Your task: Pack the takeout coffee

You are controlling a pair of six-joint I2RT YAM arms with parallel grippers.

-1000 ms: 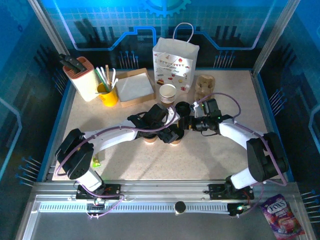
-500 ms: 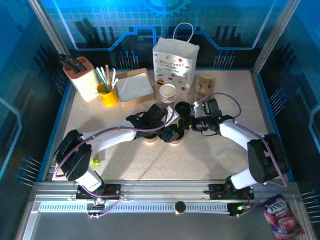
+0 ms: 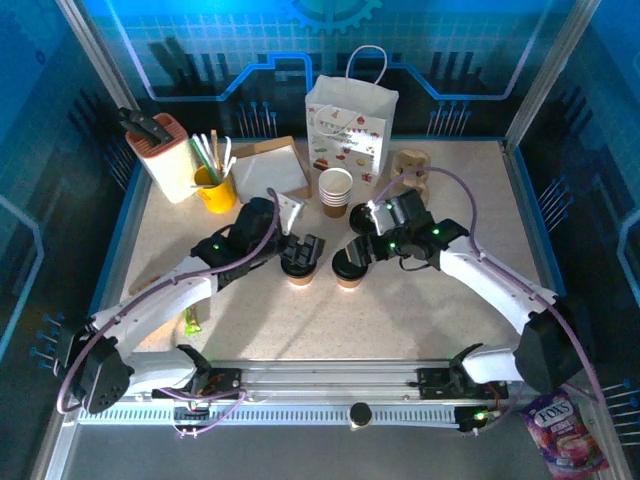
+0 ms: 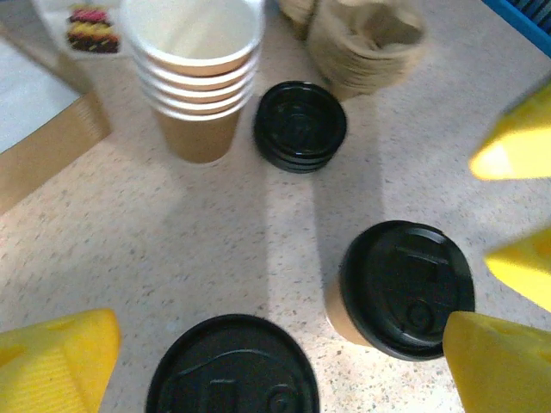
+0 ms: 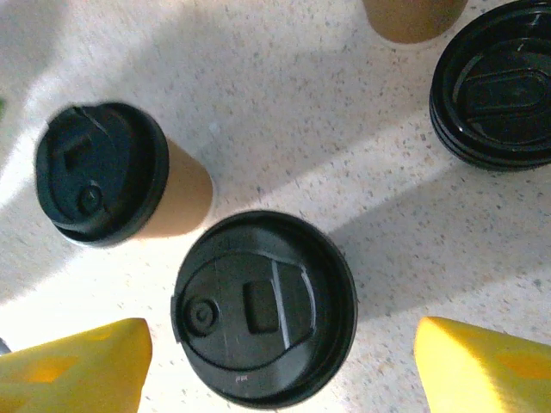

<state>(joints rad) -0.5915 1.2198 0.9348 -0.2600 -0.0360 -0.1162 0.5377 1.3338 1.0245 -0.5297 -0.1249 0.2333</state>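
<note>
Well in front of the white paper bag (image 3: 350, 128), on its near side, we note two lidded coffees upright, side by side: left cup (image 3: 299, 266) and right cup (image 3: 347, 271). Over the left cup we log the left gripper (image 3: 301, 248), jaws spread wide, gripping nothing. Over the right cup, the right gripper (image 3: 355, 252) is likewise wide, fingers (image 5: 69, 366) clear of the lid on both sides.

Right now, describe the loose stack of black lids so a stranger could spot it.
Find the white printed bag at the back; a stack of open paper cups stands before it. The black lids lie flat beside that stack, no cup beneath them, unlike the two lidded cups nearer.
</note>
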